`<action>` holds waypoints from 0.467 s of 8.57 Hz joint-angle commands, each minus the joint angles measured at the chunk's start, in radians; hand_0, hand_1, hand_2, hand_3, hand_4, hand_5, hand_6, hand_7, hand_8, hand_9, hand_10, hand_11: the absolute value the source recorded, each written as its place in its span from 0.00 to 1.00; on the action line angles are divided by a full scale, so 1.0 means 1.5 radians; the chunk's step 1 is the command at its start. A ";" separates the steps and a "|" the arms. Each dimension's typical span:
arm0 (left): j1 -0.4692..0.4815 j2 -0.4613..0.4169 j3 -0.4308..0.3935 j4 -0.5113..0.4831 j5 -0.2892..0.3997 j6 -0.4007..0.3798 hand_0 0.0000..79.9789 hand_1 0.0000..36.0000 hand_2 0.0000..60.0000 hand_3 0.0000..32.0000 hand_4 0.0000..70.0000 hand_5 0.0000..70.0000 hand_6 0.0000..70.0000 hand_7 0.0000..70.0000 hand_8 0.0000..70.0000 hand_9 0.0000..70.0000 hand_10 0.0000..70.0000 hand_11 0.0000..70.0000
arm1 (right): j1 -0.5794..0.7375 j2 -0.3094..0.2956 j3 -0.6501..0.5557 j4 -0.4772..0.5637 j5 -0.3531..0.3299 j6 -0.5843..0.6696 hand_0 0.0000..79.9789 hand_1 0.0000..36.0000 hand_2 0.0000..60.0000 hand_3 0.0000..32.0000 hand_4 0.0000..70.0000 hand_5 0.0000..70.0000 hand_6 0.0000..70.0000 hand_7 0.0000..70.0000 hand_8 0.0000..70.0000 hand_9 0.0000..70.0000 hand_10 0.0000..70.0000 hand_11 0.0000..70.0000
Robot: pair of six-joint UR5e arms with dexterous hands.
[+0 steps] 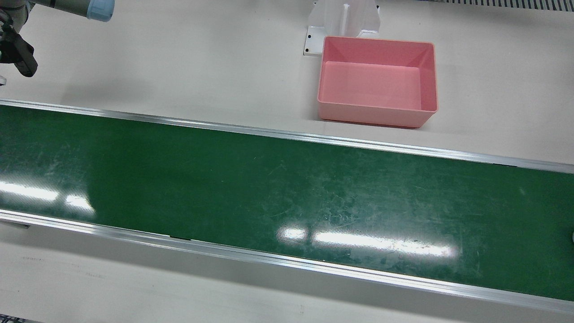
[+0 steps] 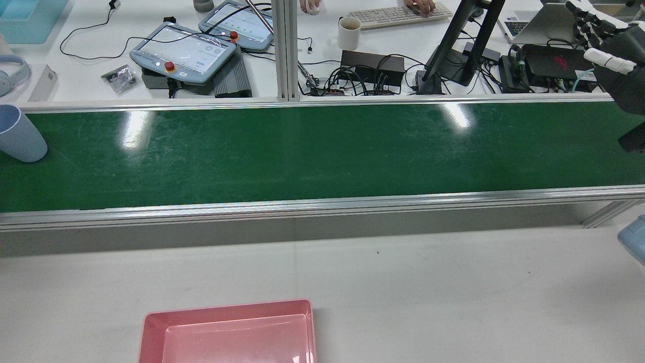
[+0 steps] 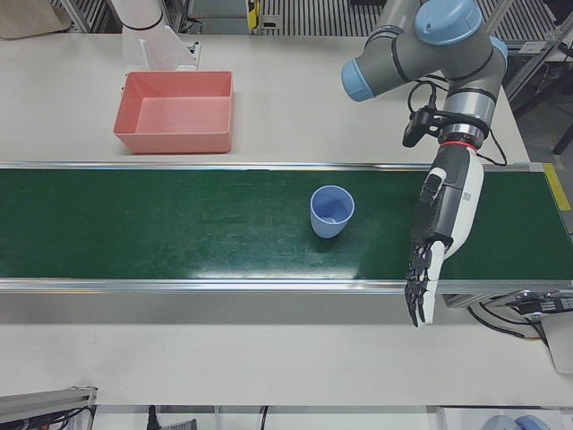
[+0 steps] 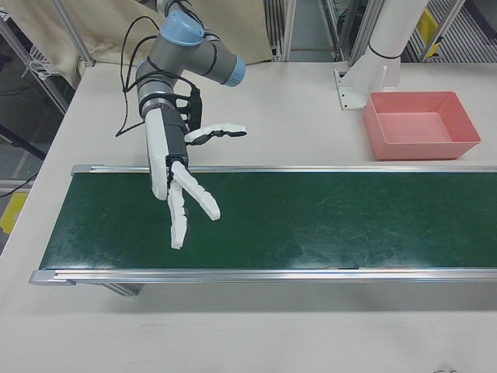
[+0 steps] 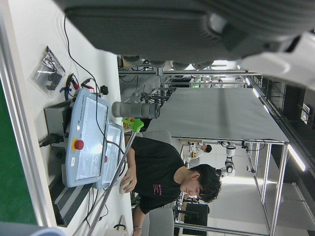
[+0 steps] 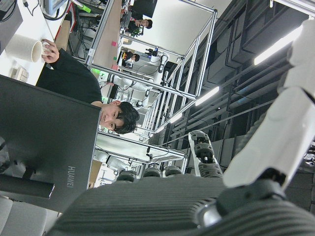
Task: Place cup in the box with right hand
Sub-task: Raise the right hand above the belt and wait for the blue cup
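Note:
A light blue cup [image 3: 331, 211] stands upright on the green conveyor belt [image 3: 179, 233]; the rear view shows this cup [image 2: 17, 133] at the belt's far left edge. The pink box [image 3: 175, 112] sits on the white table behind the belt and holds nothing [image 1: 376, 80]. My left hand [image 3: 443, 215] hangs open over the belt, fingers stretched out nearly level, apart from the cup on its left in the left-front view. My right hand [image 4: 175, 175] hovers open over the belt's other end, fingers spread, far from cup and box [image 4: 419, 124]. The rear view catches it at the right edge [image 2: 609, 50].
Beyond the belt [image 2: 322, 151] in the rear view are two teach pendants [image 2: 181, 50], a white mug [image 2: 348, 33], a monitor stand [image 2: 453, 45], cables and a keyboard [image 2: 398, 15] with a person's hands on it. An arm pedestal [image 1: 343, 22] stands just behind the box.

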 commanded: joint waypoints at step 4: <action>0.000 0.001 -0.002 0.000 0.000 0.000 0.00 0.00 0.00 0.00 0.00 0.00 0.00 0.00 0.00 0.00 0.00 0.00 | -0.048 -0.002 0.001 0.000 0.020 0.001 0.49 0.34 0.29 0.00 0.00 0.03 0.01 0.02 0.00 0.00 0.00 0.00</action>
